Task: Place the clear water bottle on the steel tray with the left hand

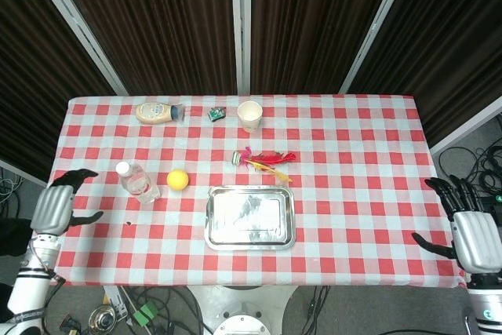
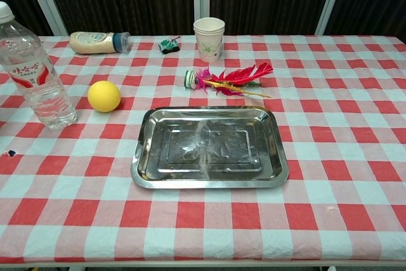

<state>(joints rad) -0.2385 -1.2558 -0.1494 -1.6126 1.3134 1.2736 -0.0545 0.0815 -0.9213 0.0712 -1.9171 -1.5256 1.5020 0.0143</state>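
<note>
One clear water bottle [image 1: 136, 181] stands upright on the desk [image 1: 353, 147], left of a yellow ball [image 1: 178, 180] and apart from the steel tray [image 1: 250, 216]. Left hand [image 1: 56, 207] hovers near it, fingers spread, empty. Right hand [image 1: 474, 238] likewise holds nothing.

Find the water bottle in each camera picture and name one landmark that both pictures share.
Head view: the bottle stands left of centre on the cloth, just left of the yellow ball.
Chest view: the bottle stands at the far left edge, again left of the ball.
Shared landmark: the steel tray.
</note>
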